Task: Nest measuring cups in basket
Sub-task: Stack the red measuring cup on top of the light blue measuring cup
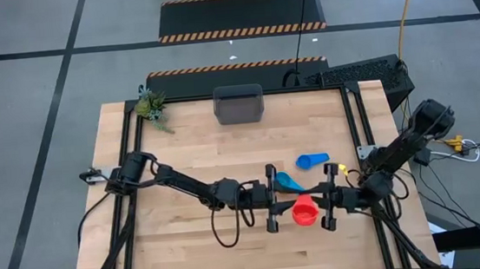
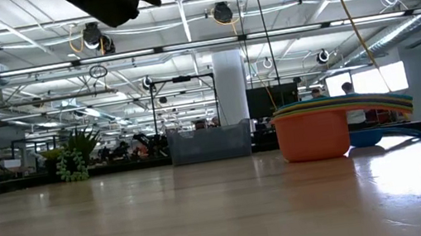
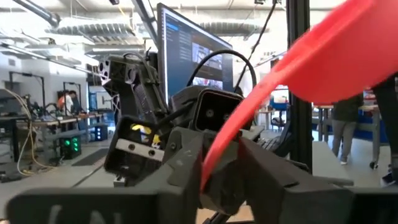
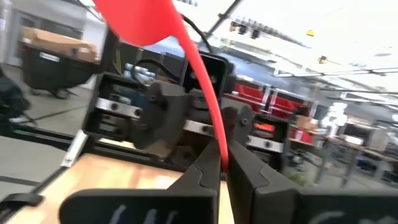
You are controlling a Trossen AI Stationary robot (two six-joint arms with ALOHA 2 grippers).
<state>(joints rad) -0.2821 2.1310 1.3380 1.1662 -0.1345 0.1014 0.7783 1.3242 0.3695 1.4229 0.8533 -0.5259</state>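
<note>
Handover under way: red measuring cup (image 1: 304, 210) aloft between both arms, handle clamped tight in right gripper (image 4: 222, 163), left gripper (image 1: 274, 208) partly open beside it. Basket (image 1: 238, 105) at far edge empty; nesting well along, blue cup (image 1: 312, 160) and cyan cup (image 1: 288, 181) on table.

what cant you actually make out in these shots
- Inside of the basket: too small in the high view, only its side shows in the low view.
- Number of cups in the nested stack: low view shows only rim edges.
- Left gripper contact with the red cup: high view too small.
</note>
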